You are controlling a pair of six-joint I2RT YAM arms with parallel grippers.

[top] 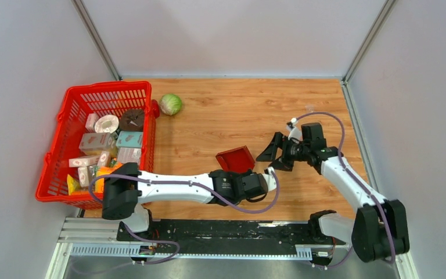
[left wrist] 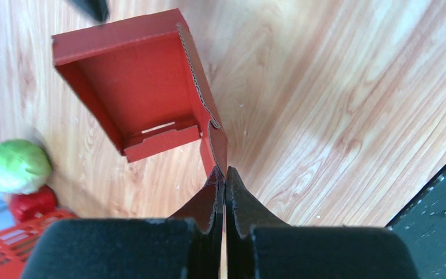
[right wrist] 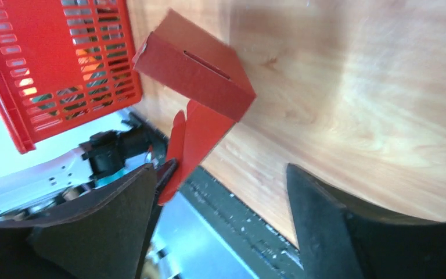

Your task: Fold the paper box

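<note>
Left gripper (left wrist: 225, 174) has its fingers pressed together on a corner flap of the paper box (left wrist: 145, 93), pinching the thin cardboard between the tips. Right gripper (right wrist: 220, 170) stands spread wide just beside the box, touching nothing that I can see.

From above, the box (top: 236, 158) is near the middle of the wooden table (top: 238, 110), between the two grippers. It is a shallow dark red tray, tilted, with its open side toward the left wrist camera and its long axis running away from the left fingers. One end wall shows a narrow slot.

At the table's left, a red mesh basket (top: 101, 93) holds pastel cartons (top: 96, 142), whose print is too small to read, and a round dark item (top: 132, 119). A green cabbage (top: 171, 104) lies just beside it.
</note>
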